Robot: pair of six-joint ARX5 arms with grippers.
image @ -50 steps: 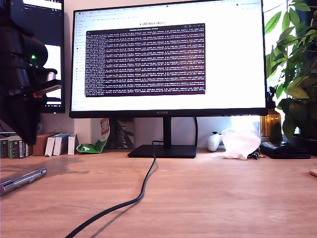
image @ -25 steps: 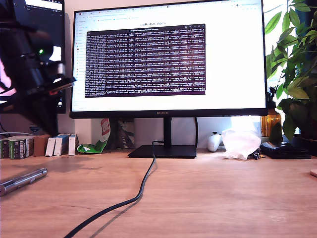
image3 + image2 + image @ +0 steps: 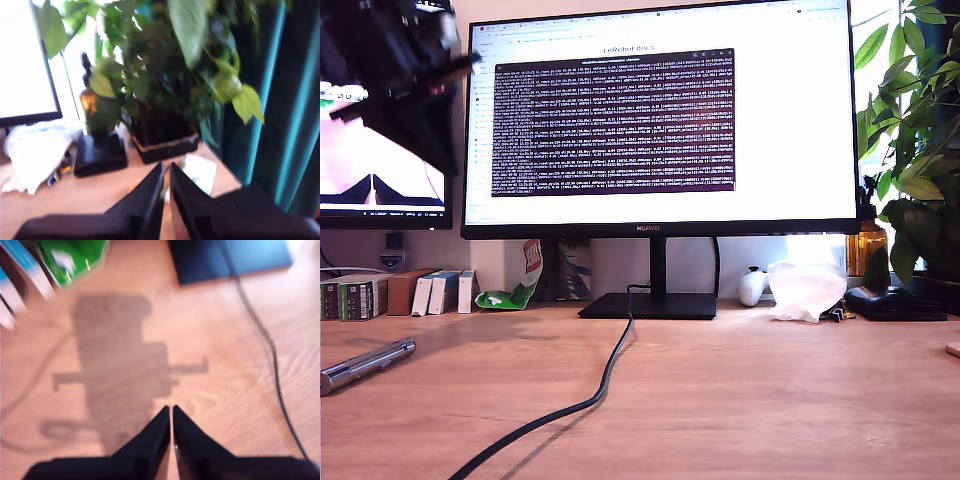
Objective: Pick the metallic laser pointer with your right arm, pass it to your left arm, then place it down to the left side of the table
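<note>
Since the metallic laser pointer (image 3: 365, 364) lies flat on the bench (image 3: 740, 400) at the exterior view's left edge, with nothing gripping it, I judge the placing step done and the task close to finished. It rests apart from the black cable (image 3: 590, 400) that snakes from the monitor stand (image 3: 650, 305) toward the front, so nothing there should tip or roll it.

My first gripper (image 3: 171, 410) has its jaws brought together with only a thin slit between the tips, empty, looking down on bare wood and its own shadow; the pointer does not show in that view. The blurred dark arm (image 3: 400, 60) high in the exterior view's upper left is probably this one, lifted clear so it cannot knock the pointer.

My second gripper (image 3: 166, 167) is likewise closed on nothing, facing the potted plant (image 3: 165, 90) and a crumpled white cloth (image 3: 35, 150), well away from the pointer.
</note>
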